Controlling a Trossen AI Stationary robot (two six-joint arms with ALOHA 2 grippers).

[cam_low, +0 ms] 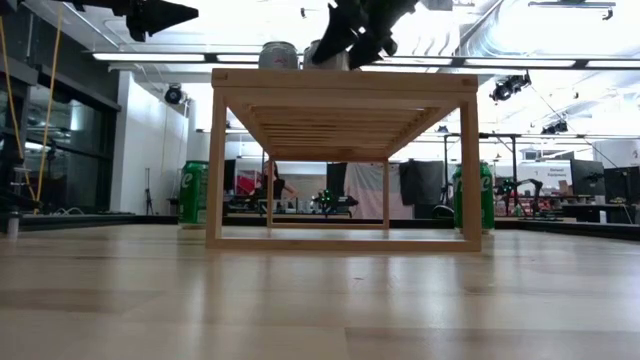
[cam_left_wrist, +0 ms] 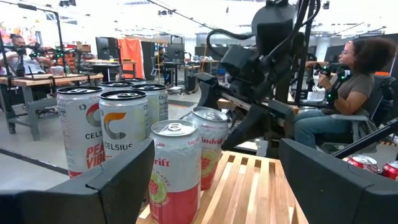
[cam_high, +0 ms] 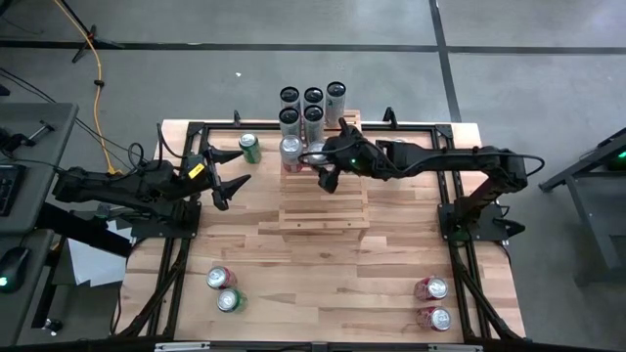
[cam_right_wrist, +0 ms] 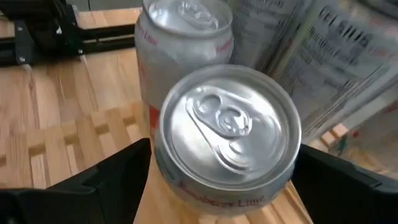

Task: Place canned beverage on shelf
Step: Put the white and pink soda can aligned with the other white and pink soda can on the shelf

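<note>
Item: right gripper point(cam_high: 326, 168), over the top step of the shelf point(cam_high: 323, 210). Its two fingers stand apart, one on each side of a raspberry-lime can point(cam_right_wrist: 227, 140) that is upright on the slats; no pad is seen pressing the wall, so treat the can as set down, not held.

Item: neighbouring cans. A second short can point(cam_right_wrist: 183, 37) stands just beside it, and a block of tall Celsius cans point(cam_high: 313, 106) stands at the back of the top step. Clearance is tight on that side.

Item: left gripper point(cam_high: 223, 184), waiting near the shelf's left side, fingers apart, nothing between them. A green can point(cam_high: 250, 148) stands on the table just beyond it.

Item: stock to be shelved. Cans lie near the front corners of the table point(cam_high: 391, 303), well apart from the shelf.

Handling note: draw your right gripper straight up first, keeping both fingers off the rim, and only then swing away. A sideways exit risks tipping the can into its neighbour.
</note>
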